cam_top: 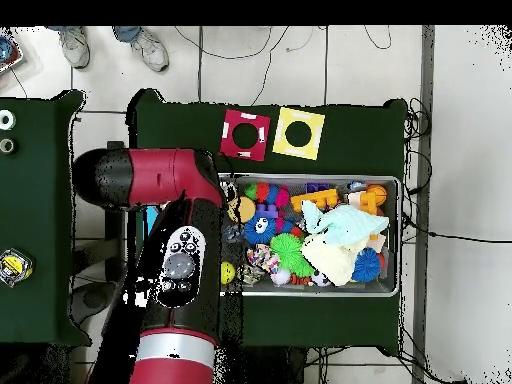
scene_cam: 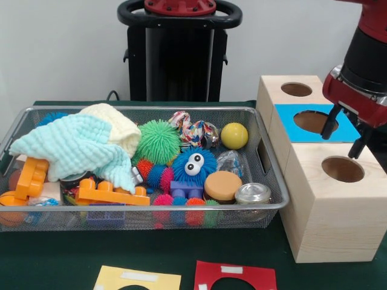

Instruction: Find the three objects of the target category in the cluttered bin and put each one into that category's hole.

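Observation:
The silver wire-mesh bin (scene_cam: 151, 209) stands at the left and is full of toys; in the overhead view its rim (cam_top: 396, 240) shows right of my arm. My gripper (scene_cam: 340, 147) hangs open and empty over the wooden boxes, between the hole in the blue-carded middle box (scene_cam: 314, 121) and the hole in the near box (scene_cam: 342, 169). A far box (scene_cam: 296, 89) also has a round hole. In the bin lie a green spiky ball (scene_cam: 158, 141), a yellow ball (scene_cam: 234, 135) and a blue furry ball with eyes (scene_cam: 193, 165). In the overhead view my arm (cam_top: 180, 260) hides the gripper and the boxes.
A mint cloth (scene_cam: 75, 148) over a cream cloth covers the bin's left. Orange plastic pieces (scene_cam: 112, 193), an orange disc (scene_cam: 222, 185) and a lidded glass jar (scene_cam: 253, 194) lie near its front. A red card (scene_cam: 234, 277) and a yellow card (scene_cam: 138, 280) lie in front. A person's feet (cam_top: 110, 45) show.

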{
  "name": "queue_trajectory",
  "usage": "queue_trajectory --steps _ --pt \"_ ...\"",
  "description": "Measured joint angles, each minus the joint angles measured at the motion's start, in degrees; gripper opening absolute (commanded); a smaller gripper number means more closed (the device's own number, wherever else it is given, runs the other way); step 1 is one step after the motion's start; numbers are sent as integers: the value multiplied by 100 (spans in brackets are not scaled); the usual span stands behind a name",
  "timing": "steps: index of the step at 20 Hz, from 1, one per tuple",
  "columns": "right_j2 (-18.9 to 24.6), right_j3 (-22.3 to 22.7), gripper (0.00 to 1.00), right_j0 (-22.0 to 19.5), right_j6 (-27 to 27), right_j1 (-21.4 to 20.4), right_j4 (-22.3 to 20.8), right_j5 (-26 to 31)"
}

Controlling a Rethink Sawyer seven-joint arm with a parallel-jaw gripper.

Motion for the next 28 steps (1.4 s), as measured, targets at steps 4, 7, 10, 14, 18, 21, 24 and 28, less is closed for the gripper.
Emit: queue_trajectory --steps 4,7,10,14,18,21,24,28 --pt "-1 -174 100 -154 0 -81 0 279" --pt "-15 -239 100 -246 0 -163 -5 324" --pt "-59 -287 100 -319 0 -271 -16 336" --pt "-98 -354 100 -434 0 -477 -33 400" --pt "-98 -303 100 -621 0 -758 -49 387" --pt "-99 -195 100 -727 0 -908 -52 324" --pt "-101 44 100 -892 -1 -1149 -82 133" --pt "-102 415 100 -1102 -1 -1485 -226 -118"
